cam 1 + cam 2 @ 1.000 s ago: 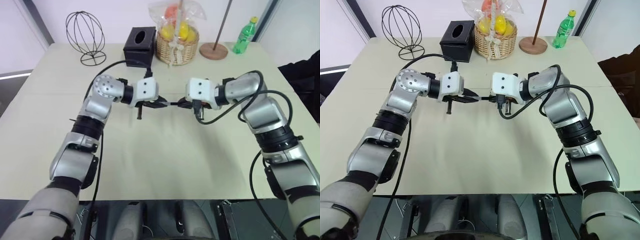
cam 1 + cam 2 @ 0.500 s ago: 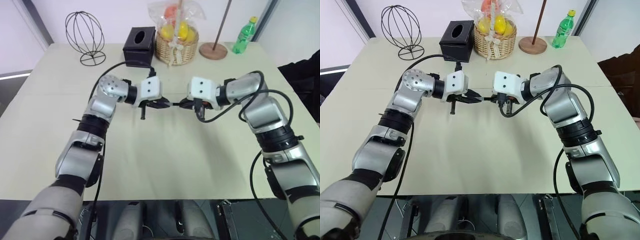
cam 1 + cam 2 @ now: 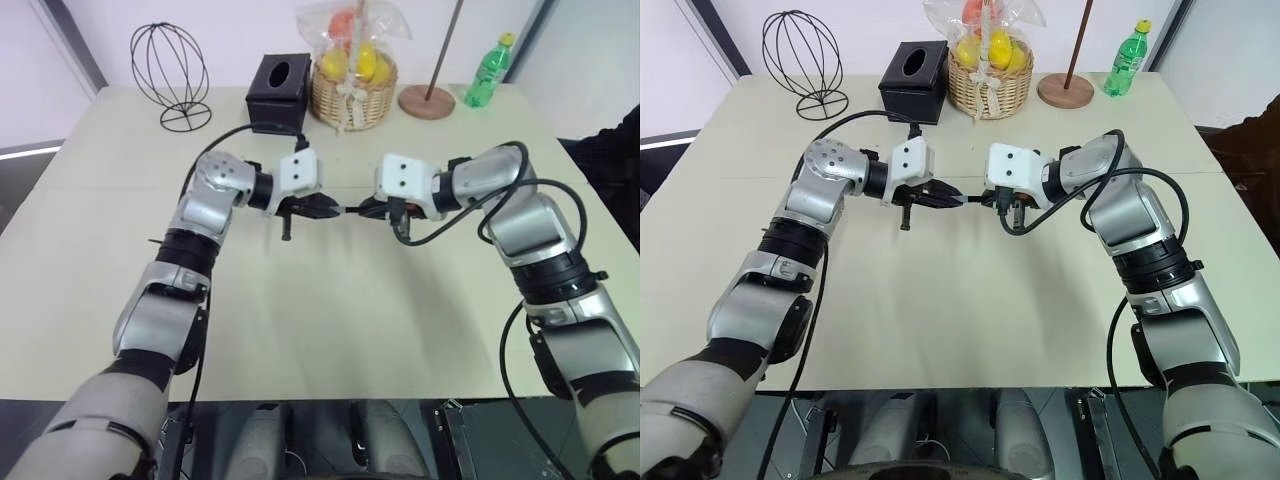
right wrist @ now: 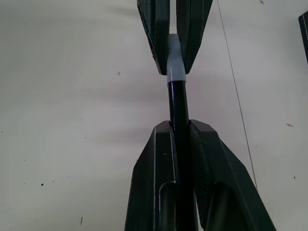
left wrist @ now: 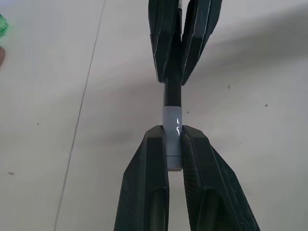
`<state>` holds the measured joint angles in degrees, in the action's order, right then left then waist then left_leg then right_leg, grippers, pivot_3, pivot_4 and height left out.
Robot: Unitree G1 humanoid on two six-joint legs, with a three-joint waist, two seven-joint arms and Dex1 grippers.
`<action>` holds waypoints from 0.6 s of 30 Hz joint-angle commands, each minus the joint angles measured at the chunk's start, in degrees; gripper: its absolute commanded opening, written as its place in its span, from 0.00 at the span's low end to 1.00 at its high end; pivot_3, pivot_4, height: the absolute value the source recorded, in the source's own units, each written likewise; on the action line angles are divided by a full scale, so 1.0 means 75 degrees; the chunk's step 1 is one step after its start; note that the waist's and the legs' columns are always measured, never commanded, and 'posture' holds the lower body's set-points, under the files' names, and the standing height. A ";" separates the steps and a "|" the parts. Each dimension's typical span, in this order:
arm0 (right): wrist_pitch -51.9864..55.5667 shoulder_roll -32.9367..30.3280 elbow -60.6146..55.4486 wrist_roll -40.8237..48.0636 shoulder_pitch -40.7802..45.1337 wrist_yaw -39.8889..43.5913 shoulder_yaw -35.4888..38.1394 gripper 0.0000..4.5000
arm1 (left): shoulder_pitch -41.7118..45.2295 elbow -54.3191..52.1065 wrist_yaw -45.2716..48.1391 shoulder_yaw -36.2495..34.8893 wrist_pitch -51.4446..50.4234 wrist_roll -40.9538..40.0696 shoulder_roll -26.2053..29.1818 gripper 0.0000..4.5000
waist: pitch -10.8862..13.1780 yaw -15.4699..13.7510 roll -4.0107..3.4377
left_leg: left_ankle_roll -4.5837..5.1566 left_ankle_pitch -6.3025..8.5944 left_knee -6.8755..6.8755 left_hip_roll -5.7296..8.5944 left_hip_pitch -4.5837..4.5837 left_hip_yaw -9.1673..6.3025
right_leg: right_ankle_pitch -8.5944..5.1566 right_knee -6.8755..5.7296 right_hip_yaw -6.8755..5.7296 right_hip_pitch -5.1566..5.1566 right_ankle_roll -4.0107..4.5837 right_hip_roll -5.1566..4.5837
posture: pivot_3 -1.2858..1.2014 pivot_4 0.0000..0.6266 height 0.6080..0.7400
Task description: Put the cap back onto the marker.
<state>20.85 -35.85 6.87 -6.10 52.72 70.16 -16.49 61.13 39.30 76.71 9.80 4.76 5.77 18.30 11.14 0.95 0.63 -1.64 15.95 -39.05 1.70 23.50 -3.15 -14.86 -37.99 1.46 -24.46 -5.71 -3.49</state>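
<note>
At the far edge of the pale bench (image 3: 330, 330) stands one wicker basket (image 3: 348, 98) wrapped in clear film, holding yellow and orange fruit. Just beside it, on its left, sits one black tissue box (image 3: 279, 92) with an oval opening on top; what is inside cannot be made out. Further left is one wire sphere ornament (image 3: 170, 72) on a ring foot. To the right of the basket stand one thin wooden pole (image 3: 445, 50) on a round base and one green bottle (image 3: 489, 72) with a yellow cap.

Above the middle of the bench, two tools meet tip to tip. The left tool (image 5: 174, 144) is clamped on the one grey cap (image 5: 172, 125). The right tool (image 4: 179, 132) is clamped on the one dark marker (image 4: 178, 103). The marker runs level between them, and its end sits inside the cap, as the wrist views show. Both are held in the air over open bench, well apart from the items along the far edge.
</note>
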 commanded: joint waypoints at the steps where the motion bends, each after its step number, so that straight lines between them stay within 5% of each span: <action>1: -0.0523 0.0417 -0.0752 0.0386 0.0426 -0.0280 0.0192 0.00 | 0.0209 -0.0207 0.0240 0.0678 0.0528 -0.0011 -0.0465 0.27 | 0.0000 -0.0003 0.0000 | 0.0000 0.0000 0.0000 0.0000 0.0000 0.0000 | 0.0000 0.0000 0.0000 0.0000 0.0000 0.0000 | 0.52 0.24 1.00; 4: -0.0588 0.0284 -0.0688 0.0303 0.0303 -0.0224 0.0162 0.00 | 0.0213 -0.0180 0.0275 0.0853 0.0659 0.0196 -0.0221 0.60 | 0.0002 -0.0001 0.0004 | -0.0001 -0.0001 -0.0001 0.0003 0.0001 -0.0003 | 0.0000 -0.0001 -0.0001 0.0000 0.0000 0.0001 | 0.52 0.24 1.00; 18: -0.0959 -0.0417 -0.0107 0.0050 -0.0464 -0.0144 -0.0058 0.00 | 0.0636 0.0303 -0.0576 0.0586 0.0560 0.0034 0.0413 0.60 | 0.0002 0.0000 0.0003 | 0.0000 0.0000 -0.0002 0.0004 0.0001 -0.0001 | 0.0000 -0.0001 0.0000 -0.0001 -0.0001 -0.0002 | 0.52 0.24 1.00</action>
<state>14.44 -38.26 6.93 -5.68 49.02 68.98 -17.31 63.82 42.00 73.44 15.75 8.35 7.21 21.13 11.15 0.95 0.66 -1.64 15.95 -39.07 1.73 23.51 -3.15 -14.86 -38.00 1.46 -24.46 -5.72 -3.51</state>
